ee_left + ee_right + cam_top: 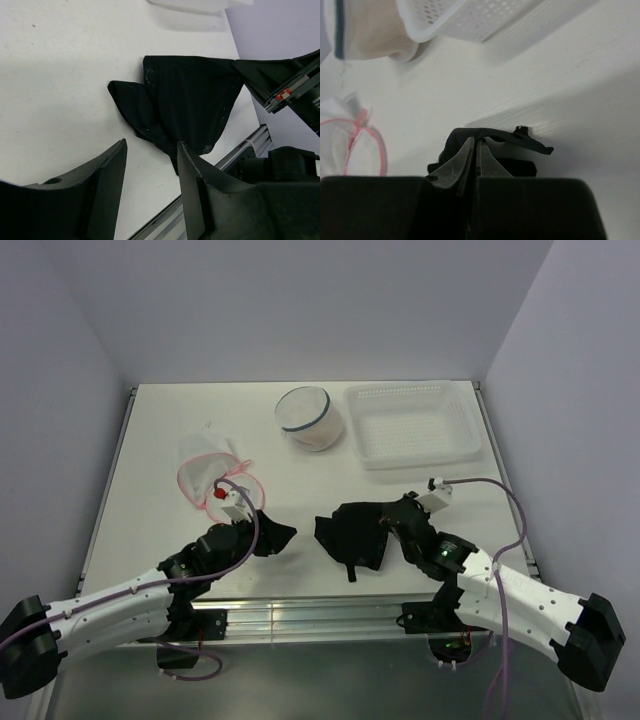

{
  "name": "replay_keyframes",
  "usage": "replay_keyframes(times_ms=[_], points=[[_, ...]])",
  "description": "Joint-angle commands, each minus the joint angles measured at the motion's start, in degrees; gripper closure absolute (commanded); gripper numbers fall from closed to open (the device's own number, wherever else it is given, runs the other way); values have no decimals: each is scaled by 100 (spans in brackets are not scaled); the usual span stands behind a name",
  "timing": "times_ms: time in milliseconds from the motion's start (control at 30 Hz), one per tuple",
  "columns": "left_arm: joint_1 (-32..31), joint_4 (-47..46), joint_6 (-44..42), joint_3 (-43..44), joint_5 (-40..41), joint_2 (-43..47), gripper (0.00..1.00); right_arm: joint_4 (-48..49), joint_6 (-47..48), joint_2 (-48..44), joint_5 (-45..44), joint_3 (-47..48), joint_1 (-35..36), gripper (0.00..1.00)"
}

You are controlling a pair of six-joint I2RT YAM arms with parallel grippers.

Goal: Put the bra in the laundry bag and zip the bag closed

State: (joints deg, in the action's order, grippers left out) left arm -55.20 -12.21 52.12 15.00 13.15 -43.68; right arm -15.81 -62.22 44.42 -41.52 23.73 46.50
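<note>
The black bra (352, 535) lies crumpled on the white table near the front edge. My right gripper (388, 523) is shut on a fold at its right side; in the right wrist view the closed tips (476, 142) pinch the fabric (492, 134) and lift it slightly. My left gripper (279, 537) is open and empty just left of the bra; in the left wrist view (151, 152) the bra (185, 97) lies ahead of its fingers, apart from them. A flat white mesh laundry bag with a pink rim (213, 474) lies open to the left behind my left arm.
A round mesh bag with a dark rim (309, 417) holding something beige stands at the back centre. A white perforated basket (411, 424) is next to it on the right. The table's metal front rail (310, 615) runs just below the bra.
</note>
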Motion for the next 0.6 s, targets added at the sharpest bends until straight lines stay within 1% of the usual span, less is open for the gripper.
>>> replay_keyframes(times_ms=[0,67,100,167,200,333,433,567], points=[[9,-484,-114,-50,-295,-96,49,849,543,-328,424,-78,-1,100],[9,-563,-88,-94,-348,-167,49,1175,788,-556,670,-175,78,100],[9,-616,-53,-112,-391,-219,49,1542,886,-793,993,-323,105,100],[9,-748,0,-191,-427,-255,49,1896,1035,-987,1311,-412,114,100],[9,-783,9,-208,-436,-298,49,2159,1080,-1119,1626,-465,122,100],[9,-871,26,-200,-453,-387,50,2521,1290,-1305,2120,-439,166,100],[9,-897,26,-174,-453,-439,50,2321,1213,-1104,2070,-299,166,100],[9,-898,26,-86,-488,-571,51,2012,1010,-296,2156,-131,166,100]])
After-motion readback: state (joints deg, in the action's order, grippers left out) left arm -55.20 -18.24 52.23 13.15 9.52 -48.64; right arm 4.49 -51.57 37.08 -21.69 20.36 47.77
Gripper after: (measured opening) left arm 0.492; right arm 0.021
